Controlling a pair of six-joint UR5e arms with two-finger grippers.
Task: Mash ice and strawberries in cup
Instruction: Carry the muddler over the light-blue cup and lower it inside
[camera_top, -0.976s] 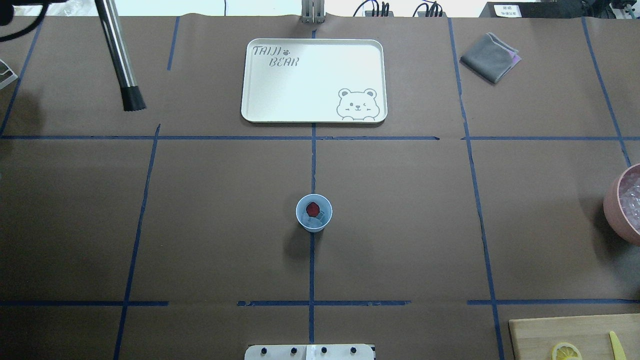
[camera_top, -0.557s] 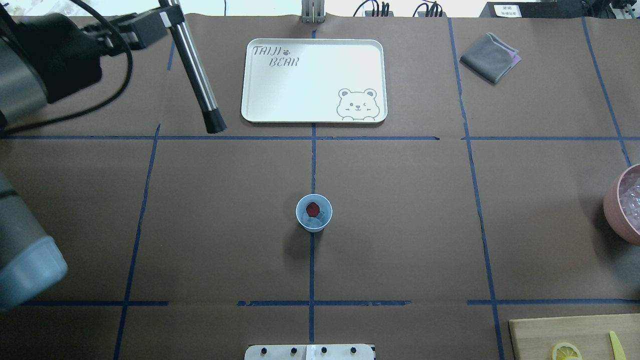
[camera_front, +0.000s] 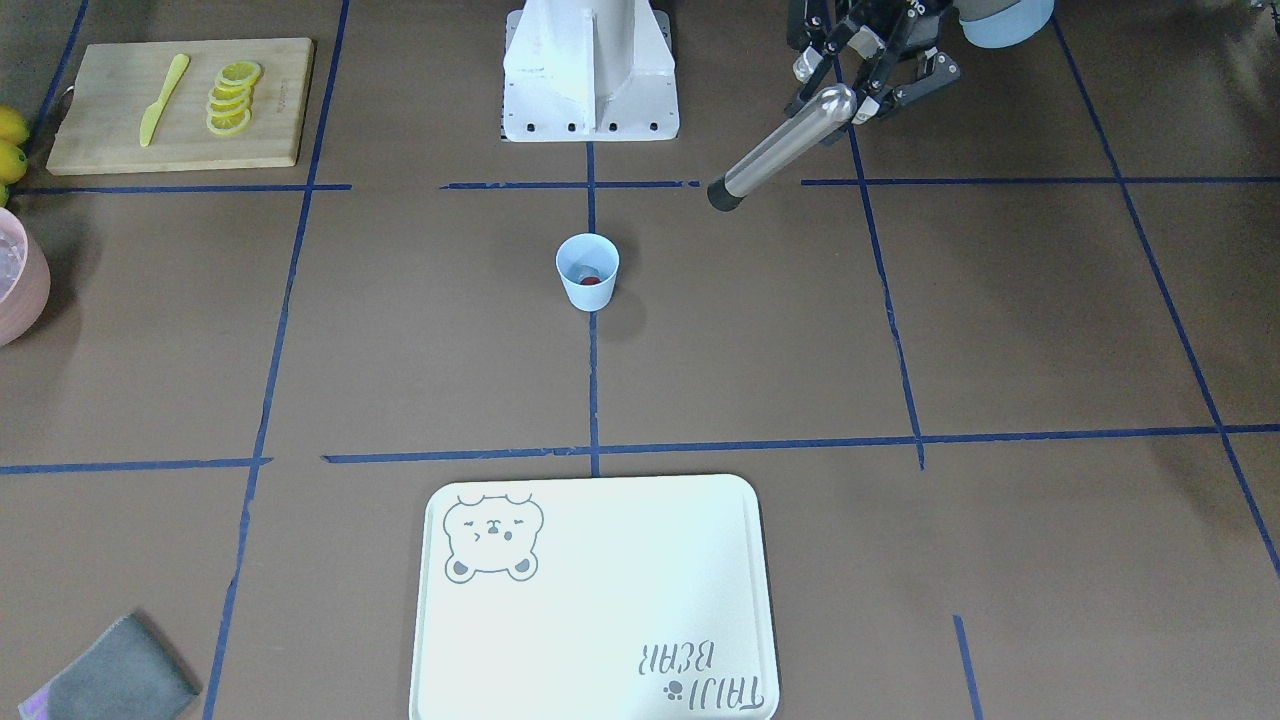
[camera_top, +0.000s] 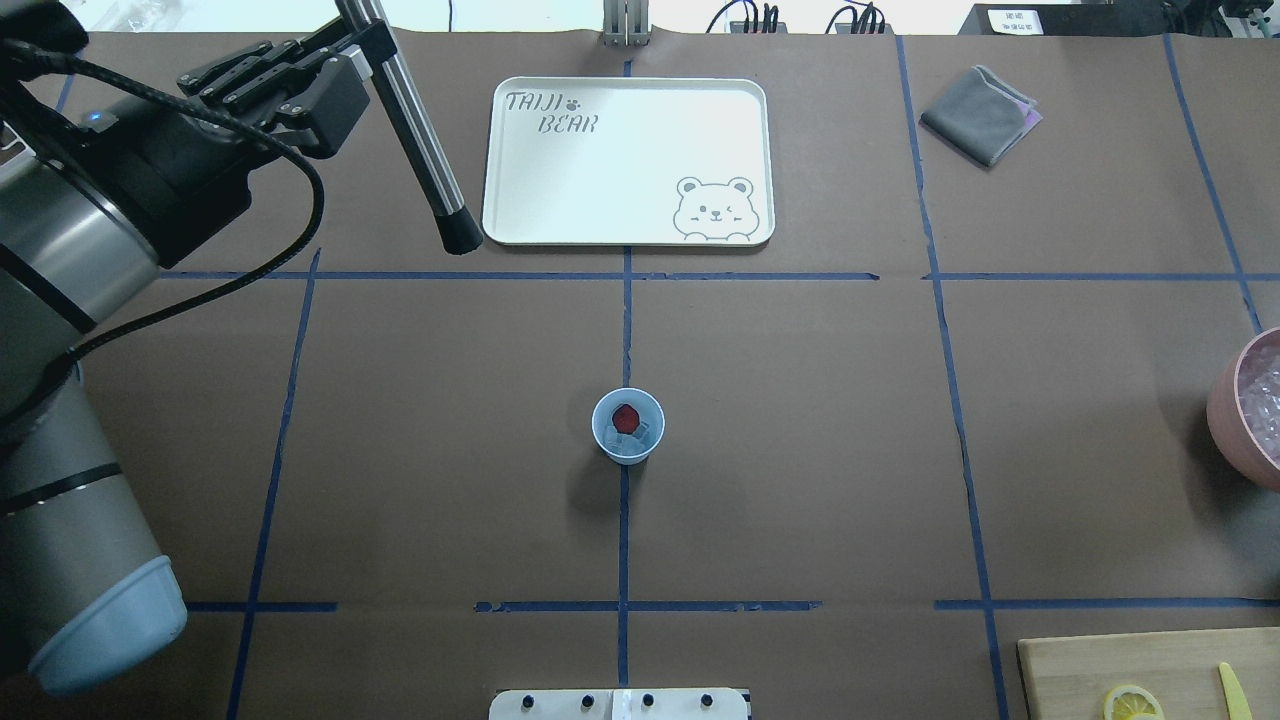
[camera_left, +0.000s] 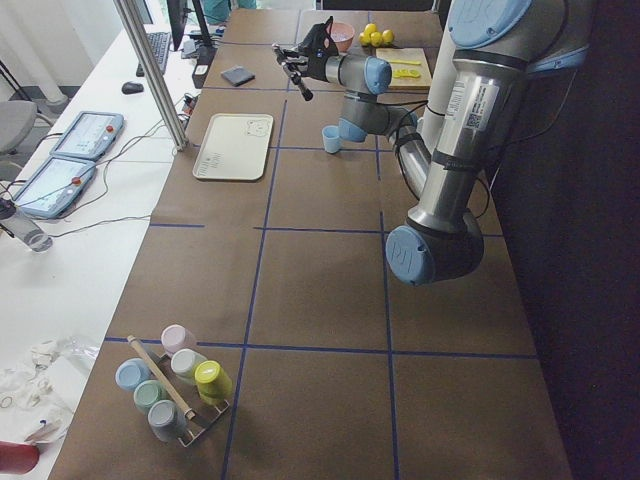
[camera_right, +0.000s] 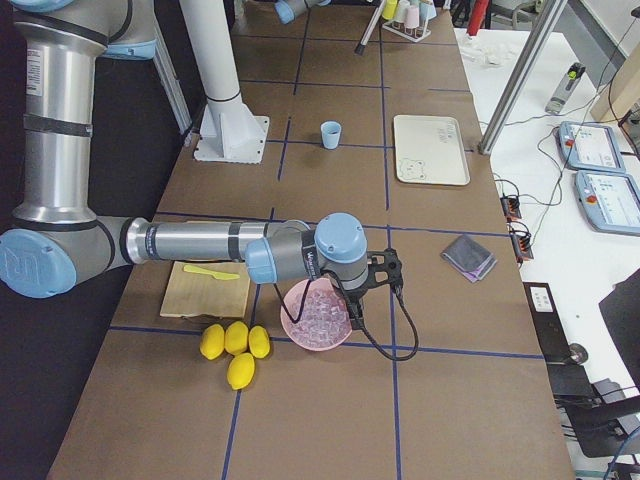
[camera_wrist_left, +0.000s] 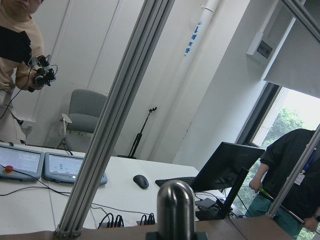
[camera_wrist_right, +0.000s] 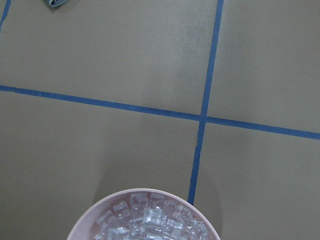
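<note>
Now we judge that the approach step is in hand: the mashing itself is not yet begun. Nearest to our base stands the cup (camera_top: 628, 428), upright on the centre line of the table, with the strawberry (camera_top: 626, 417) and the ice (camera_top: 641, 436) lying together in its bottom, both seemingly whole. Farther out, on our left side, the left gripper (camera_top: 352, 52) is closed around the upper part of a metal muddler (camera_top: 425, 150), which hangs tilted in the air with its black tip (camera_top: 460, 232) pointing down and toward the centre. The cup therefore lies well apart from the tip, lower and to the right of it. The next move, we think, calls for bringing the tip over the mouth of the cup, turning the rod more upright and lowering it straight, because a light cup may tip if its rim is pushed. Beyond the cup lies a white tray (camera_top: 628, 160). At our right end the right gripper (camera_right: 388, 272) hovers over a pink bowl (camera_top: 1228, 405) filled with cubes; whether its fingers are apart or together we cannot tell.
</note>
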